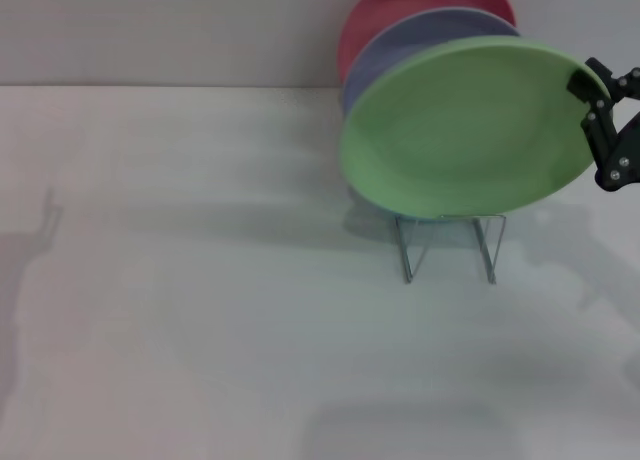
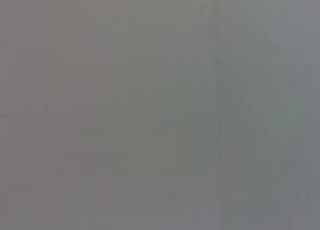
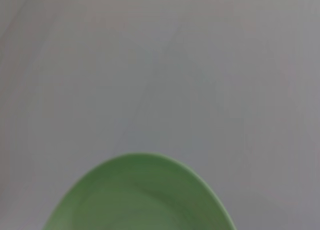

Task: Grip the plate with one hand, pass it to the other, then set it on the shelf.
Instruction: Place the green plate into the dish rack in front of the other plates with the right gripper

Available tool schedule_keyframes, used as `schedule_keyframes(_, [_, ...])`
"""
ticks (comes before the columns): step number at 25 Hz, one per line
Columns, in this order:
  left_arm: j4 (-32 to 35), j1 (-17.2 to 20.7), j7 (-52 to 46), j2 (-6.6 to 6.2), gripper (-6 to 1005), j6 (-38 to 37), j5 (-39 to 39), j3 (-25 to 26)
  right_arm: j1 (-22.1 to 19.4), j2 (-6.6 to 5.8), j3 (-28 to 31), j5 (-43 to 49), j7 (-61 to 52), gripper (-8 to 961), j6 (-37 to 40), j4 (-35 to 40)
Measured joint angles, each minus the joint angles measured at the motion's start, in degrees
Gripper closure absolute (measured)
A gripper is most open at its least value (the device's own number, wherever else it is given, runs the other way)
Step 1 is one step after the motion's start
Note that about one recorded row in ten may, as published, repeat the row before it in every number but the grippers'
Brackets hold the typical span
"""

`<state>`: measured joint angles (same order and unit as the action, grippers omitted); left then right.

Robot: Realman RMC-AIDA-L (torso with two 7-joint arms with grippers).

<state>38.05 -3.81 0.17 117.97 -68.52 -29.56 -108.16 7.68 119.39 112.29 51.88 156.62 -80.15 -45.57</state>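
The light green plate point(image 1: 465, 130) stands tilted on edge over the front of the silver wire shelf point(image 1: 450, 245), its face toward me. My right gripper point(image 1: 586, 86) comes in from the right edge of the head view and is shut on the plate's upper right rim. The plate's rim also shows in the right wrist view point(image 3: 140, 200), above the grey table. My left gripper is out of view; the left wrist view shows only a plain grey surface.
A lavender plate point(image 1: 420, 35) and a red plate point(image 1: 400, 5) stand on edge in the shelf just behind the green plate. The white table point(image 1: 200, 280) spreads to the left and front. A wall runs along the back.
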Motion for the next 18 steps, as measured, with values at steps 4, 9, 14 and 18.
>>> schedule_keyframes(4, [-0.04,0.00,0.00,-0.02,214,0.03,0.64,-0.09,0.49,-0.15,0.02,0.12,1.15,865,-0.04,1.84])
schedule_keyframes(9, [-0.09,-0.04,0.00,-0.03,213,0.07,0.90,-0.15,1.01,-0.27,0.04,0.18,3.39,845,-0.04,4.16])
schedule_keyframes(14, [-0.23,-0.01,0.00,0.01,213,0.11,0.91,-0.21,1.74,-0.28,0.41,0.18,4.02,825,0.82,5.99])
schedule_keyframes(18, [-0.76,-0.22,0.00,0.03,213,0.15,0.95,-0.21,3.18,-0.18,2.13,-0.26,5.08,809,1.54,9.09])
